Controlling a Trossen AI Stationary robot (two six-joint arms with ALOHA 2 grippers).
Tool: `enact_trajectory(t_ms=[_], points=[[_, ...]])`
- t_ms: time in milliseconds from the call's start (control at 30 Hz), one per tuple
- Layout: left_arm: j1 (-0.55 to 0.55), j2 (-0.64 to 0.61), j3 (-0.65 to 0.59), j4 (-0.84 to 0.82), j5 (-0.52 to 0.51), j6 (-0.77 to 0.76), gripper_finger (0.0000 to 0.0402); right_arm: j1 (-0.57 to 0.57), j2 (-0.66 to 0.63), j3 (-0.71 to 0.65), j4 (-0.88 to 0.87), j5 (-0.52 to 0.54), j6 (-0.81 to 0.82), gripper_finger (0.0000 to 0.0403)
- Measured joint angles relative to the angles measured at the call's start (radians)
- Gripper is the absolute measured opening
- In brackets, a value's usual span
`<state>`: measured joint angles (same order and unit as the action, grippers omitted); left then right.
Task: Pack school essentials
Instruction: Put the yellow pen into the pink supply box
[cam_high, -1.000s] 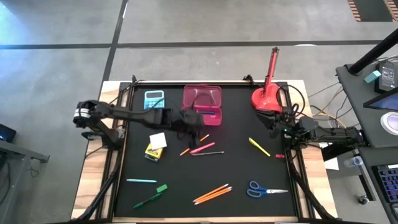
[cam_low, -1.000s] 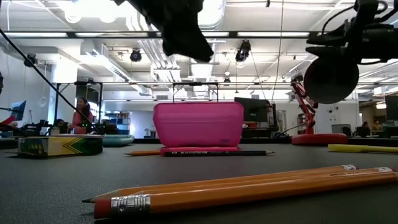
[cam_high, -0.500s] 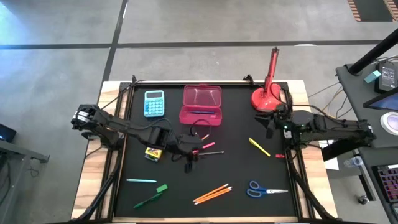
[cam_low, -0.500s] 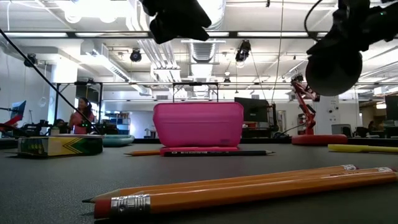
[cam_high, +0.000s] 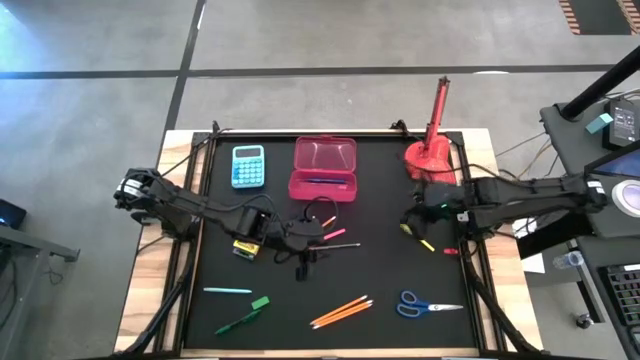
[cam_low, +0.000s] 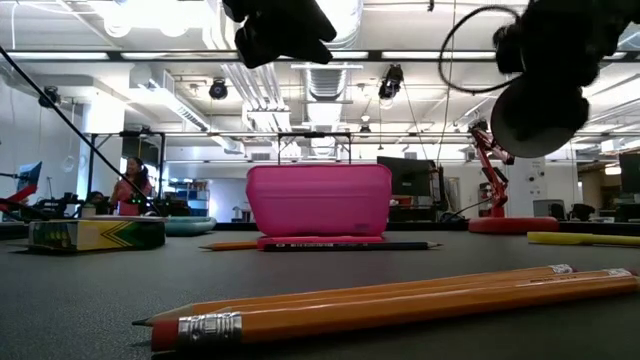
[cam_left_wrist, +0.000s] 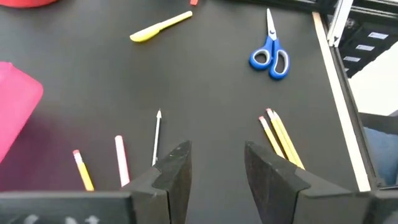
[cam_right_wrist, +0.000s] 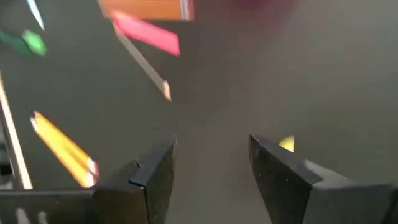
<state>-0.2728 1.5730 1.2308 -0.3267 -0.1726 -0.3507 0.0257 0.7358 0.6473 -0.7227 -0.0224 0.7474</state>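
The loose stationery lies on the black mat: a yellow highlighter (cam_high: 418, 237), blue-handled scissors (cam_high: 425, 303), orange pencils (cam_high: 340, 312), a teal pen (cam_high: 228, 291), a green pen (cam_high: 243, 318), a pink pencil (cam_high: 330, 237), a thin dark pencil (cam_left_wrist: 155, 137) and a white-and-yellow pack (cam_high: 244, 244). My left gripper (cam_high: 305, 252) hovers open over the mat's middle, just beside the pink and dark pencils, nothing between its fingers (cam_left_wrist: 174, 168). My right gripper (cam_high: 413, 215) hangs open right above the highlighter's far end (cam_right_wrist: 286, 144).
An open pink case (cam_high: 323, 168) and a light-blue calculator (cam_high: 247, 166) sit at the far middle. A red desk lamp (cam_high: 430, 150) stands at the far right. Cables run along the mat's edges. In the low view the orange pencils (cam_low: 380, 300) lie closest.
My left gripper has come away from the pink case toward the table's near edge and has stopped over the pencils in the middle. My right gripper has swung toward the table's left, over the yellow highlighter. No object has moved.
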Motion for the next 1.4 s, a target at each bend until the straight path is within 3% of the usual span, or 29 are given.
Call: enact_trajectory(t_ms=[267, 533, 833, 1067, 1400], points=[[-0.005, 0.0, -0.001, -0.006, 0.002, -0.01, 0.013, 0.165, 0.144, -0.001, -0.067, 0.001, 0.226, 0.0196], [-0.008, 0.0, -0.001, -0.007, 0.003, -0.01, 0.013, 0.319, 0.323, -0.002, -0.161, 0.093, 0.381, 0.0196], [-0.011, 0.0, -0.001, -0.005, 0.003, -0.011, 0.013, 0.329, 0.504, -0.011, -0.206, 0.105, 0.325, 0.0191], [-0.011, 0.0, -0.001, -0.003, 0.004, -0.012, 0.013, 0.33, 0.572, -0.018, -0.201, 0.113, 0.262, 0.0176], [-0.026, 0.0, -0.001, 0.007, 0.004, -0.037, 0.013, 0.33, 0.58, -0.025, -0.139, 0.104, 0.19, 0.0102]])
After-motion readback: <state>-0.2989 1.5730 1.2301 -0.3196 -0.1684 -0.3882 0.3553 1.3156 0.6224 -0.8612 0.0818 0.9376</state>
